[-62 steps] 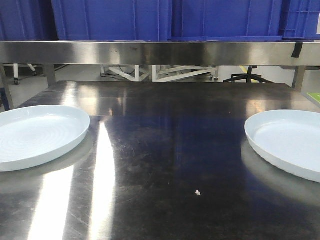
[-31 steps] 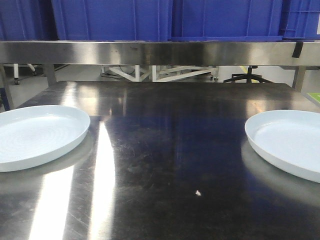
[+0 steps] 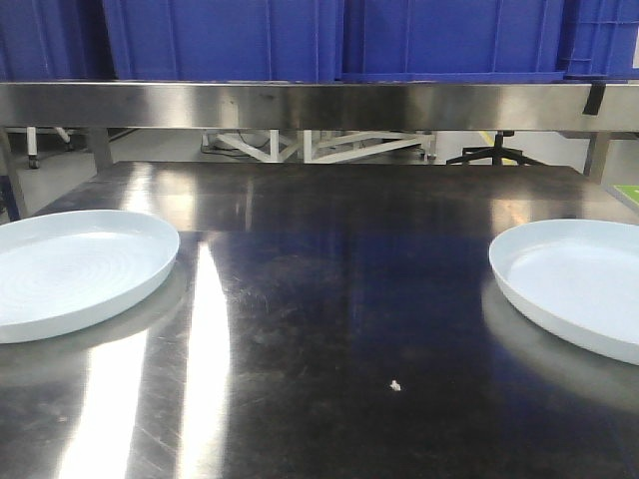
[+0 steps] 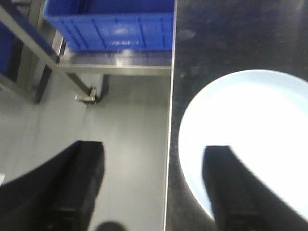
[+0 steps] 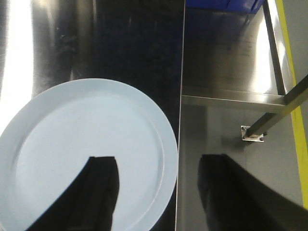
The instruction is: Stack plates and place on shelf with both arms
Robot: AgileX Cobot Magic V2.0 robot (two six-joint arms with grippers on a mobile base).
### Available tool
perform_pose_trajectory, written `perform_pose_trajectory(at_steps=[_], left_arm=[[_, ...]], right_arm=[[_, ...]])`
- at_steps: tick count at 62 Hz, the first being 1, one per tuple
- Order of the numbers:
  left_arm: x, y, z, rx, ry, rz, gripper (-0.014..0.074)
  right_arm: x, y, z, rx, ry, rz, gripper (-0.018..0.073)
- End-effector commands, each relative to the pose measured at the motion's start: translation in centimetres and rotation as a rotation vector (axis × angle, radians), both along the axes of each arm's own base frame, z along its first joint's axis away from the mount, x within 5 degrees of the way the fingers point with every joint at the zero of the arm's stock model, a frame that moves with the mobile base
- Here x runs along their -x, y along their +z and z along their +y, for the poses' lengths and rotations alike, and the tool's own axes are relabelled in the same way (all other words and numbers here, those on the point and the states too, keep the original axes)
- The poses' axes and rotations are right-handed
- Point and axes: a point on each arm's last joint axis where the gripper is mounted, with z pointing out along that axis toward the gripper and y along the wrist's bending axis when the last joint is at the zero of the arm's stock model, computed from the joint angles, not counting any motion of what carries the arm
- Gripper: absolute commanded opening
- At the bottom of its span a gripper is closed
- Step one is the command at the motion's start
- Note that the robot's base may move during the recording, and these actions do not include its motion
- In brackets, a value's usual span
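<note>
A big, round, pale bluish-white, shiny smooth plate [image 3: 70, 269] lies flat at the left side of the dark shiny steel tabletop [image 3: 339, 299]. A matching smooth plate [image 3: 579, 284] lies at the right side, well apart from it. Behind them runs the long brushed steel shelf [image 3: 319, 105], with big blue plastic crates [image 3: 230, 40] on top. Nothing is stacked yet.

The left gripper [image 4: 154, 159] hangs by the left plate's outer side. Its two black fingers [image 4: 226, 187] are spread wide and hold nothing. One finger is over the plate and the other is out past the table edge, over the grey floor [image 4: 130, 120]. The right gripper [image 5: 161, 161] is the same way at the right plate, with fingers wide apart and nothing between them. No finger touches a plate.

The job now looks like grabbing a plate by its rim. To do it well, the gripper should come down until the low rim sits between the two fingers, then squeeze slowly. The plate is shiny and may slip, so hold it firmly and keep it flat. The outer finger must not bump the table edge. Then that plate should go softly onto the middle of the other one.
</note>
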Motion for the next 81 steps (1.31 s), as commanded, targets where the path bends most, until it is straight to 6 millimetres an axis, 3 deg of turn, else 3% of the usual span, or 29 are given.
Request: perform_pose_trajectory(at_steps=[1, 24, 70, 75, 81], left_arm=[[-1.9, 0.3, -0.4, 0.02, -0.004, -0.08, 0.0526], [-6.8, -6.8, -1.3, 0.005, -0.019, 0.11, 0.0526], [-8.6, -10.9, -1.7, 0.003, -0.03, 0.194, 0.0524], [-8.7, -11.0, -1.7, 0.002, -0.03, 0.199, 0.0443], [-8.6, -10.9, -1.7, 0.007, -0.028, 0.195, 0.0189]], right_arm=[[-0.7, 1.9, 0.1, 0.01, 0.017, -0.119, 0.0496], [-0.9, 1.8, 0.1, 0.01, 0.018, -0.121, 0.0496], [-0.9, 1.8, 0.1, 0.01, 0.017, -0.117, 0.0496], [-0.9, 1.8, 0.1, 0.01, 0.017, -0.117, 0.0496], [-0.9, 1.8, 0.1, 0.01, 0.017, -0.117, 0.0496]])
